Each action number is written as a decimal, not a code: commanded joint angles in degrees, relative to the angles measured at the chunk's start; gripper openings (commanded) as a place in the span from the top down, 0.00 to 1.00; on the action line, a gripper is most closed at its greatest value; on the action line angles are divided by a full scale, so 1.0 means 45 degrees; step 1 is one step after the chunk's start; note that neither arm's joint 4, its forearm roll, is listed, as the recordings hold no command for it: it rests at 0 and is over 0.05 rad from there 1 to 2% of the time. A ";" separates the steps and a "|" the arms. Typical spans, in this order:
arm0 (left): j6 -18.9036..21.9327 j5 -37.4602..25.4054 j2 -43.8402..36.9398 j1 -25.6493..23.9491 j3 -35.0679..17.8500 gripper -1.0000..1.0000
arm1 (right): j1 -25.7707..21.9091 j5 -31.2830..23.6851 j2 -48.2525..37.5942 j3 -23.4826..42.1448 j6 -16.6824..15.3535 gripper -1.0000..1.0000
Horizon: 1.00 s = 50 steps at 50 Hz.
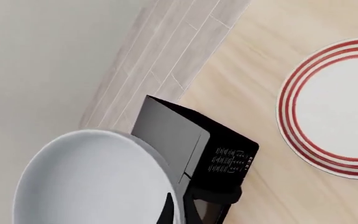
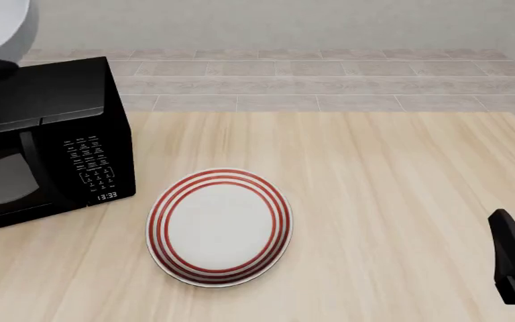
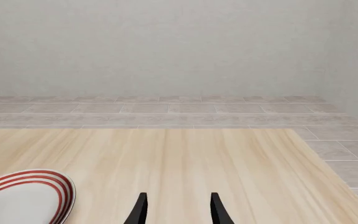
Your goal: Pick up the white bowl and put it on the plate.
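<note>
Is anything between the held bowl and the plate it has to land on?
Nothing visible blocks it. The bowl is up in the left tool, above the microwave. The plate lies bare on the table to the microwave's right, so the way down looks open.

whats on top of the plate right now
Nothing: the plate lies bare on the table, its whole face visible. The white bowl is up in the left tool above the microwave. The grip itself is visible at the bowl's rim.

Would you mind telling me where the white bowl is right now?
In the front view the white bowl is at the far left, raised above the microwave, left of the plate.
</note>
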<state>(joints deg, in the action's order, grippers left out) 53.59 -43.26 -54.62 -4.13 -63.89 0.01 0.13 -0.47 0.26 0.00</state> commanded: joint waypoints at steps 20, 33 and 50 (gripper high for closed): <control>-0.0099 -0.0145 0.0478 -0.2733 0.0363 1.00 | 0.0000 -0.0004 0.0008 -0.0002 0.0000 0.00; -0.0337 -0.0016 0.0244 -0.4072 0.0330 1.00 | 0.0001 -0.0004 0.0010 -0.0003 0.0004 0.00; -0.0725 0.0456 -0.0028 -0.5723 0.0715 1.00 | 0.0002 -0.0005 0.0009 -0.0002 0.0001 0.00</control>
<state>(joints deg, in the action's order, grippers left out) 50.81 -42.48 -54.38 -25.96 -61.22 0.01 0.13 -0.47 0.26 0.00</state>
